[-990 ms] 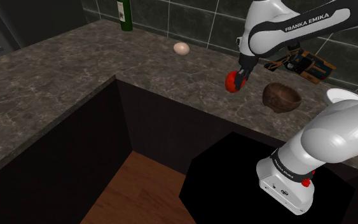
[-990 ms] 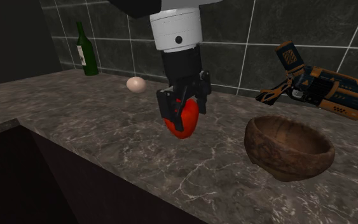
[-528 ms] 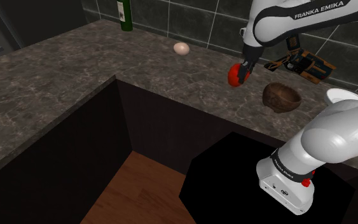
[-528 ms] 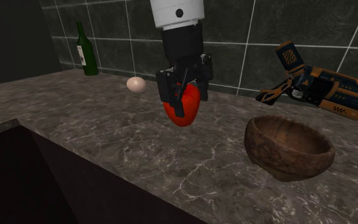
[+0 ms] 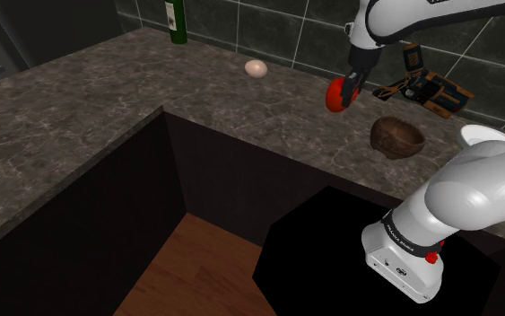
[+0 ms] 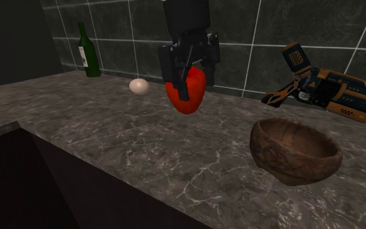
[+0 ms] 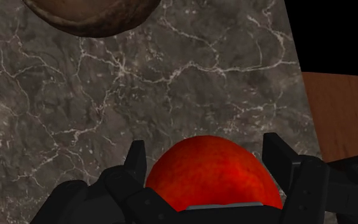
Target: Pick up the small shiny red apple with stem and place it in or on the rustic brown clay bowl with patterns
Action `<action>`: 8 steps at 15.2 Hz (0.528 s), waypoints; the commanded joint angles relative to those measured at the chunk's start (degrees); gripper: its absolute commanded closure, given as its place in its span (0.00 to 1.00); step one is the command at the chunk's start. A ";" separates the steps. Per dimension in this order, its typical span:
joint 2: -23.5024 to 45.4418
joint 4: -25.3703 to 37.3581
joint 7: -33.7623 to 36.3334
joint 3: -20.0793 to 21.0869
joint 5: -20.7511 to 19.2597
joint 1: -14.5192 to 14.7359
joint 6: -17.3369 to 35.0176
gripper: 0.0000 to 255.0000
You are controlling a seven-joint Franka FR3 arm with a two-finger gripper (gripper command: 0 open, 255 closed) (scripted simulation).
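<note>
Jaws clasp apple (image 6: 196, 99) above counter (image 6: 129, 153), short of bowl (image 6: 285, 166).

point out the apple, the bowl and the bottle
apple (image 6: 191, 103), second exterior view, lower red side
bowl (image 6: 292, 169), second exterior view, front outer wall
bottle (image 6: 91, 62), second exterior view, green body

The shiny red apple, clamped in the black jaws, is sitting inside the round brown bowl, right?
No: the shiny red apple, clamped in the black jaws, hangs in mid-air over the grey marbled counter, beside the round brown bowl; the second exterior view shows it.
</note>
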 commanded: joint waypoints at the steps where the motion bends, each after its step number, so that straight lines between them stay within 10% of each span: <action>1: -0.42 1.22 -0.18 0.19 0.23 0.10 -1.66 1.00; 8: -1.54 5.80 -1.03 0.65 0.81 0.25 -7.31 1.00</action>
